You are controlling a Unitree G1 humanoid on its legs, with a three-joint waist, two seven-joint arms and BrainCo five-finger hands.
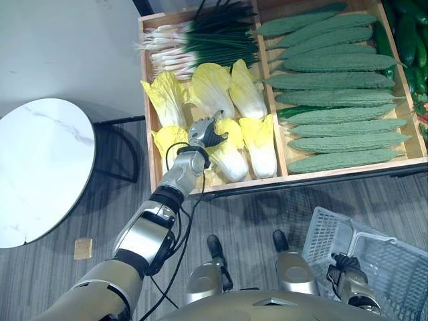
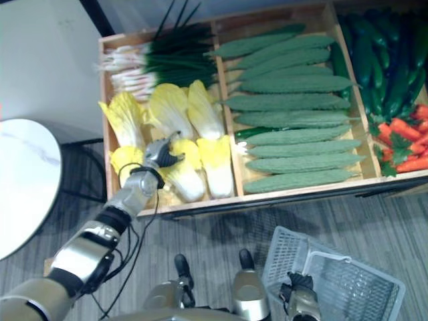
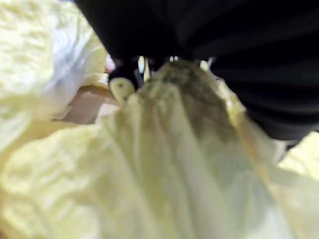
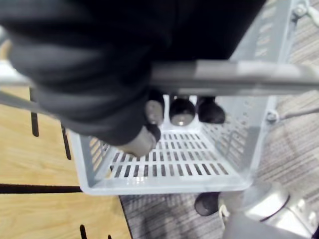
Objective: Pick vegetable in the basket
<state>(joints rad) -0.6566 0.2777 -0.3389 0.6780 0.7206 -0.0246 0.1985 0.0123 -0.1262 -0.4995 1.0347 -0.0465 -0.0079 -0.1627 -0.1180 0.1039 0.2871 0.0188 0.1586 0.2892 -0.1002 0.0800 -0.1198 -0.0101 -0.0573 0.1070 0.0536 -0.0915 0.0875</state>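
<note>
Cabbage (image 1: pixel 246 90) x6, basket (image 1: pixel 328 237) x1

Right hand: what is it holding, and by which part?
The right hand holds the grey basket by its handle, fingers curled round the bar.

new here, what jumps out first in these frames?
A wooden crate up top, packed with bumpy green gourds beside yellow cabbages. The left hand rests on a front cabbage; lower right, the right hand has its fingers curled round the handle of the grey basket.
</note>
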